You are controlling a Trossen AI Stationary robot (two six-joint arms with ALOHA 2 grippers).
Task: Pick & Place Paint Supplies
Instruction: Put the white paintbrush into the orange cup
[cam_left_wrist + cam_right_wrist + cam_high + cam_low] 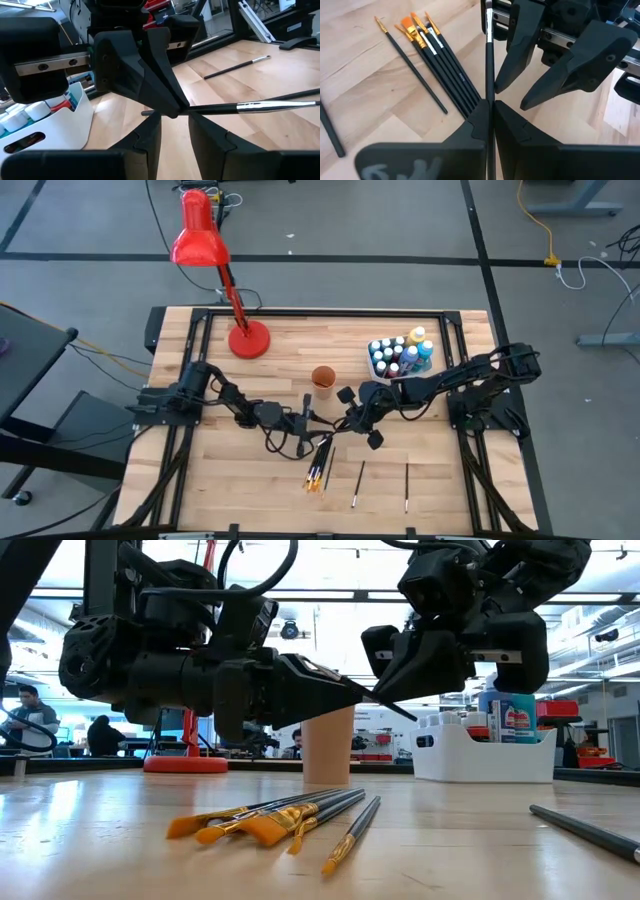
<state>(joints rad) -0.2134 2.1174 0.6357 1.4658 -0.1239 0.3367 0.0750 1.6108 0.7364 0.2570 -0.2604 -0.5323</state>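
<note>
Clearly a handover mid-air: right gripper [490,112] fingers pinched on a paintbrush [489,65], held above the table centre; left gripper [172,132] fingers parted beside its handle, not yet clamped. Next, I judge, left closes, right releases. Below lies a brush bundle [275,818]; two loose brushes [357,484] sit apart. Orange cup [322,378] close behind, bottle tub [383,368] beyond.

2 matte-black arms with black cables; wedge-shaped fingers [160,90] on silver screwed rails.
</note>
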